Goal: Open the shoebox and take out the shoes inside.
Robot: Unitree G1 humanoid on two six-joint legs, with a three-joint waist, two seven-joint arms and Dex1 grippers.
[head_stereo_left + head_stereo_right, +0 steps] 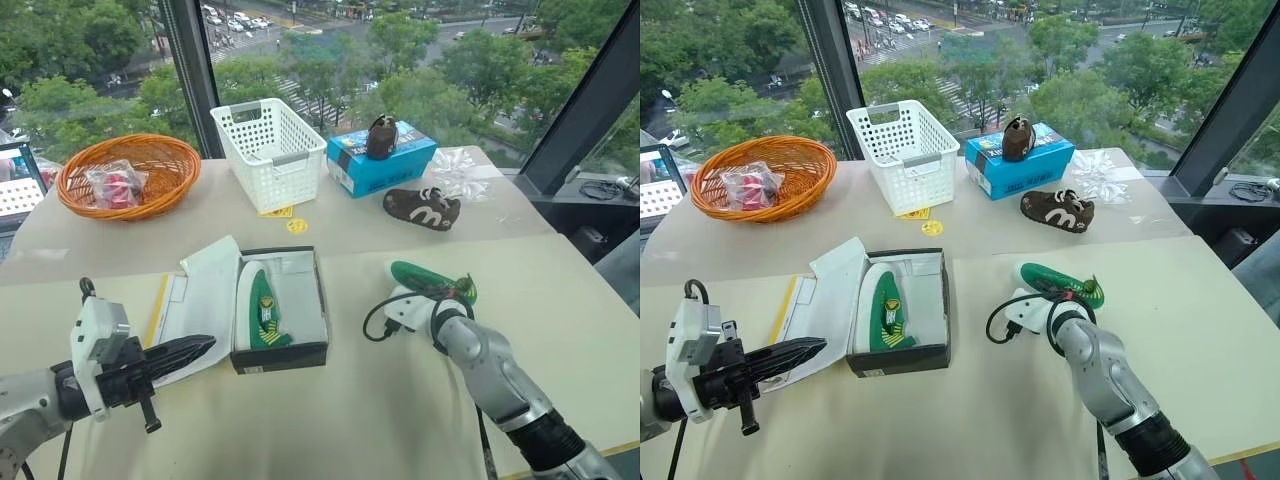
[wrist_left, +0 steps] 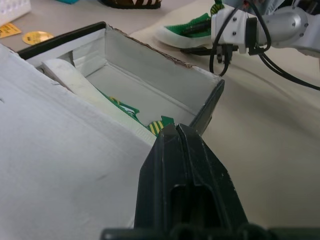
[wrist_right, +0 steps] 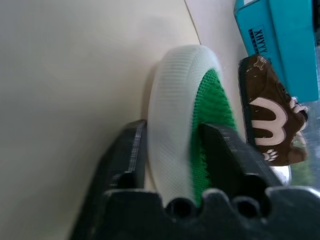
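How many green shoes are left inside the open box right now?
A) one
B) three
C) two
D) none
A. One green shoe lies inside the open shoebox; the other green shoe is out on the table, its toe between the right gripper's two fingers.

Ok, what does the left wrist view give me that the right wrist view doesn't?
Left wrist view: the open shoebox with one green shoe lying inside, and the left gripper shut near its corner. Right wrist view: the right gripper open, a finger on each side of the second green shoe, with the blue box beyond. Shared: the second green shoe, lying on the table outside the box.
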